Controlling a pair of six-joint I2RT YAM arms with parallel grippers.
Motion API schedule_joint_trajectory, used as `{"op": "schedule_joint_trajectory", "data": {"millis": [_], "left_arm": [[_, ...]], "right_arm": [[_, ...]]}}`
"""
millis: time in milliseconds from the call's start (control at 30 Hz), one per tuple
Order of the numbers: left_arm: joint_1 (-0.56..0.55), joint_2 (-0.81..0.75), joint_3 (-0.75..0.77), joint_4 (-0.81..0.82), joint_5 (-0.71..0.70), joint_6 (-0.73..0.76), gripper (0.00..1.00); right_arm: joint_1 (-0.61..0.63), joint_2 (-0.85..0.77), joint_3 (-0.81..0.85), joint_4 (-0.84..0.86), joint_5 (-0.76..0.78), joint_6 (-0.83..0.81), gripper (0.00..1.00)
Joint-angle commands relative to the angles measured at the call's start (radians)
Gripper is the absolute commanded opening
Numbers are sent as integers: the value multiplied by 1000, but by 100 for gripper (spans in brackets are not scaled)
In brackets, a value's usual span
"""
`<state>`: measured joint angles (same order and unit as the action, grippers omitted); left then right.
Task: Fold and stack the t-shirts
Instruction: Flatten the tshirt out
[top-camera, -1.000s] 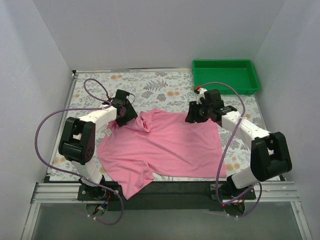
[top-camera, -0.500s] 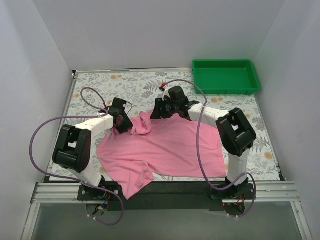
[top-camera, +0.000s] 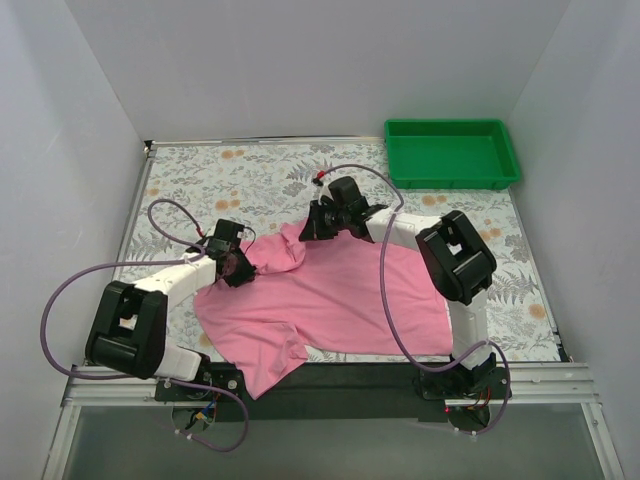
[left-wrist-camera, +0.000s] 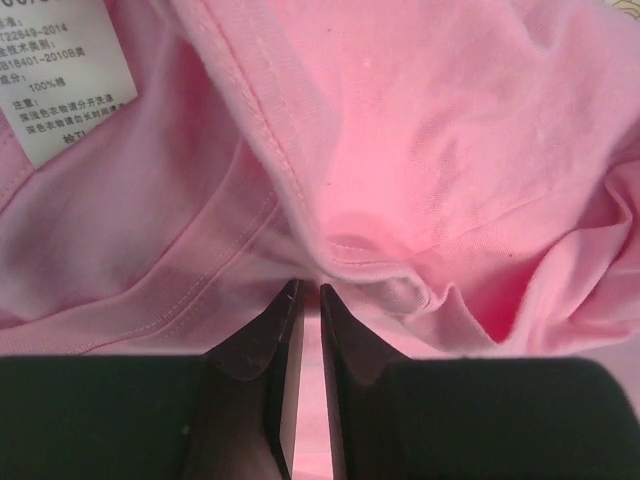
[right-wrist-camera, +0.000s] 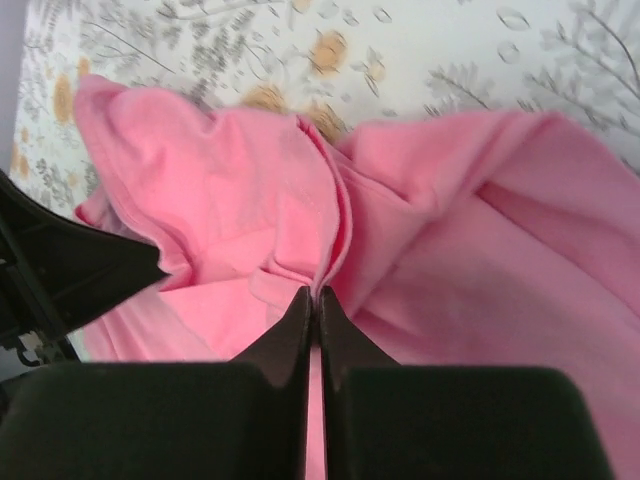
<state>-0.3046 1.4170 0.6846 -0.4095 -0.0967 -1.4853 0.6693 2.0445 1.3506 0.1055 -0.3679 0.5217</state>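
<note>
The t-shirt is lying spread on the table, near hem drooping off the edge; thin and limp, it is likely sagging wherever unheld. The left gripper is part open over a far-left seam fold; farther, the right gripper is clamping a fabric ridge; seams are probably offering the surest hold.

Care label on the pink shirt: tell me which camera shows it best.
The left wrist view. The white care label fills its upper left corner, close enough that printed lines show, lying on the pink t-shirt. The top external and right wrist views show the shirt, but no label can be made out.
</note>
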Motion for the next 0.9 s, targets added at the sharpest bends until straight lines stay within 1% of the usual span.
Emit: {"op": "schedule_joint_trajectory", "data": {"millis": [0, 133, 233, 300, 367, 467, 500, 533, 567, 600, 633, 667, 733, 767, 867], "left_arm": [[2, -39, -31, 9, -6, -35, 14], [2, -46, -54, 15, 6, -49, 11], [2, -65, -56, 14, 17, -46, 11], [2, -82, -50, 5, 22, -38, 11], [2, -116, -39, -3, 17, -12, 14], [2, -162, -5, -5, 29, 48, 22], [2, -173, 9, 0, 44, 65, 29], [1, -187, 33, 8, 58, 88, 34], [-1, -191, 47, 36, 80, 139, 39], [-2, -184, 59, 52, 136, 169, 46], [-4, -175, 72, 69, 170, 196, 62], [-13, -162, 104, 101, 198, 251, 69], [-31, -101, 160, 121, 251, 295, 79], [-57, -77, 179, 133, 262, 340, 80], [-103, 32, 269, 149, 276, 397, 80]], "right_arm": [[-23, -89, -74, 30, 37, -2, 3], [-53, -159, -165, 31, 69, 8, 3], [-59, -176, -231, 34, 86, 20, 4], [-60, -176, -252, 39, 81, 30, 8], [-60, -182, -278, 51, 81, 35, 9], [-60, -201, -294, 51, 98, 29, 14], [-62, -208, -295, 49, 110, 12, 20], [-62, -228, -297, 49, 118, 3, 23], [-65, -242, -304, 48, 124, -6, 31], [-68, -256, -307, 45, 141, -29, 43], [-71, -285, -311, 27, 152, -44, 47], [-74, -302, -309, 11, 162, -61, 49], [-85, -348, -304, -47, 214, -120, 53], [-89, -363, -304, -65, 231, -158, 56], [-128, -423, -314, -131, 271, -201, 61]]}}
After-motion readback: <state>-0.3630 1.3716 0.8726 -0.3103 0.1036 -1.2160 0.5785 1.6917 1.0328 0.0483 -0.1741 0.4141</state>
